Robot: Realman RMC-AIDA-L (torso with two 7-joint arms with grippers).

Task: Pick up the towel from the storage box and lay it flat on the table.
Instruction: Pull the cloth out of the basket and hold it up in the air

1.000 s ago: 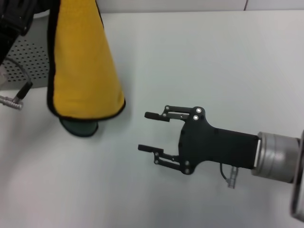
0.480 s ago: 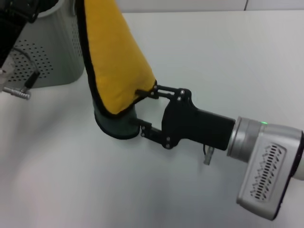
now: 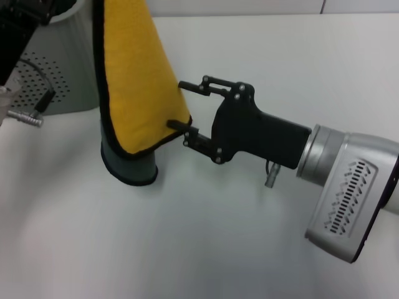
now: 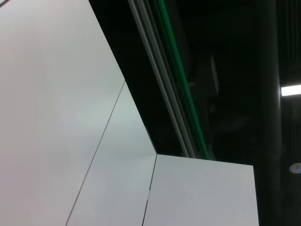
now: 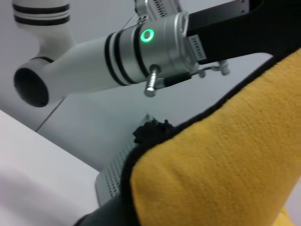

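Head view: towel (image 3: pixel 134 87) hangs yellow side out over white desk (image 3: pixel 280 62), beside storage box (image 3: pixel 65 81).
Right tool (image 3: pixel 181 104) open, lower finger touching towel's edge; left tool hidden, cannot tell. Left wrist view: white panels, dark ceiling.

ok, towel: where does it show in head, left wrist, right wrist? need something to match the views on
Head view: the towel hangs upper left, yellow side out, its lower edge by the right gripper, whose fingers are open.
Left wrist view: not in it; only pale panels and a dark background.
Right wrist view: the towel fills the lower right, close up.
Shared landmark: the storage box, behind the towel in the head view, is the perforated corner in the right wrist view.
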